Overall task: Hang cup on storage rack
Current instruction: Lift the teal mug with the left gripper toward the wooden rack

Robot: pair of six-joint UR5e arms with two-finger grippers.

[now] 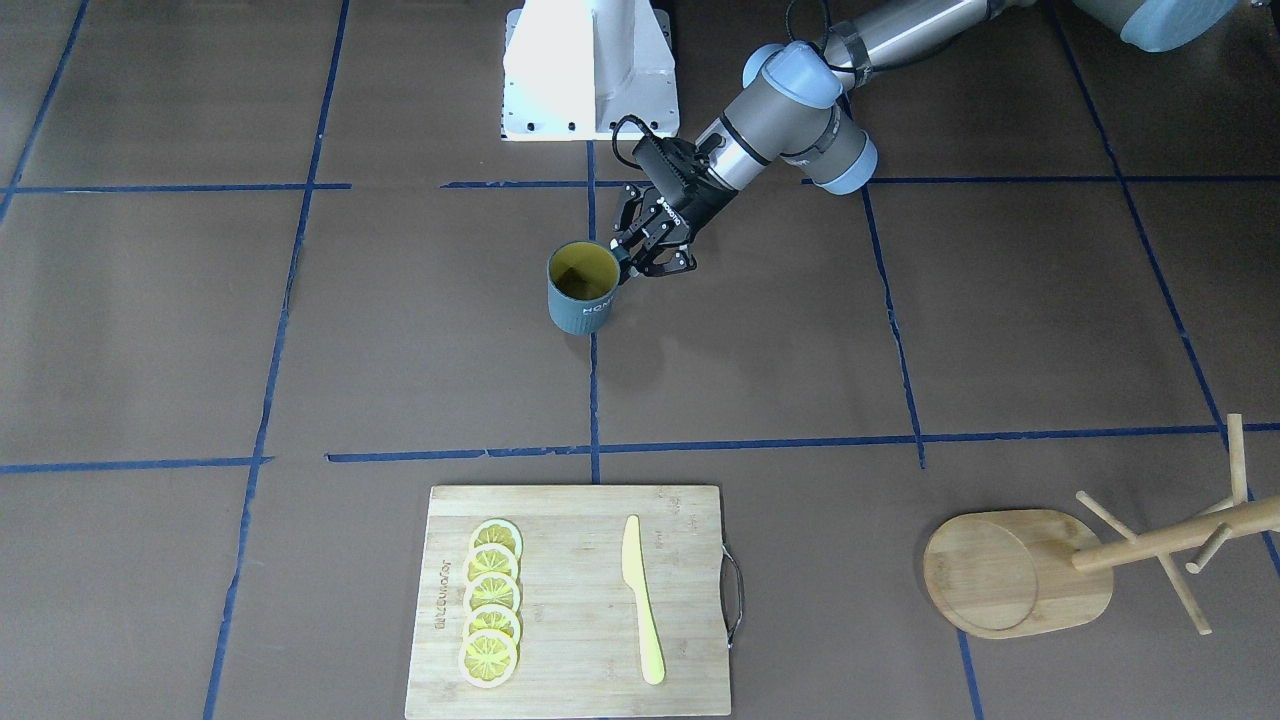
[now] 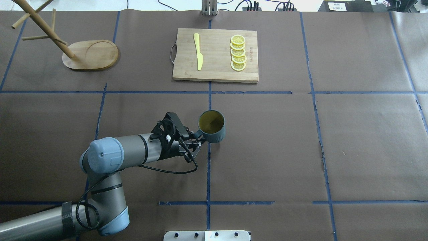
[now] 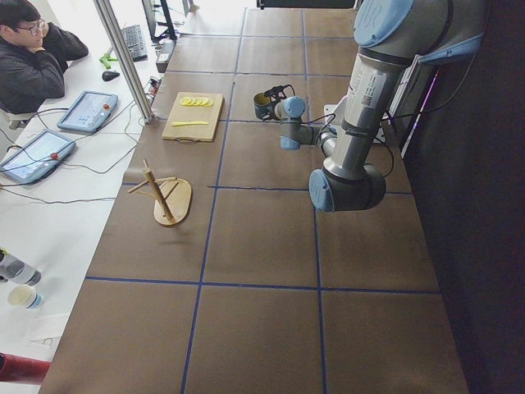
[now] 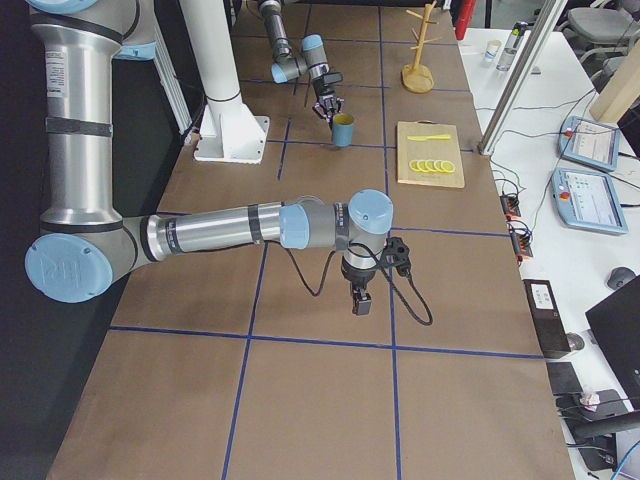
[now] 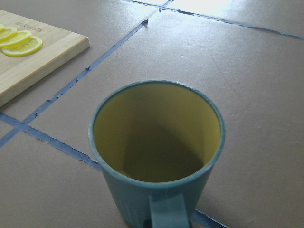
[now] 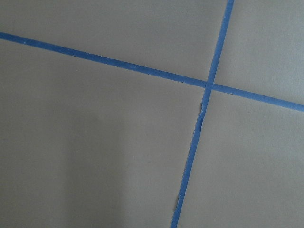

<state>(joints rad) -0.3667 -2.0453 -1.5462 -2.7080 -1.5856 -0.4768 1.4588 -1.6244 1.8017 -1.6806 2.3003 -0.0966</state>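
The dark teal cup (image 1: pixel 581 303) with a yellow inside stands upright on the table near its middle; it also shows in the overhead view (image 2: pixel 215 135) and fills the left wrist view (image 5: pixel 118 194). Its handle (image 5: pixel 167 211) points at my left gripper (image 1: pixel 634 262), which reaches in low and appears shut on the handle (image 2: pixel 198 135). The wooden storage rack (image 1: pixel 1005 575) stands at the far corner on my left side (image 2: pixel 90 55), well away from the cup. My right gripper (image 4: pixel 360 300) hangs over bare table far from both; whether it is open or shut I cannot tell.
A bamboo cutting board (image 1: pixel 570 600) with several lemon slices (image 1: pixel 492 600) and a yellow knife (image 1: pixel 640 600) lies at the table's far edge, beyond the cup. The white robot base (image 1: pixel 590 70) stands behind the cup. An operator (image 3: pixel 33 57) sits beyond the table.
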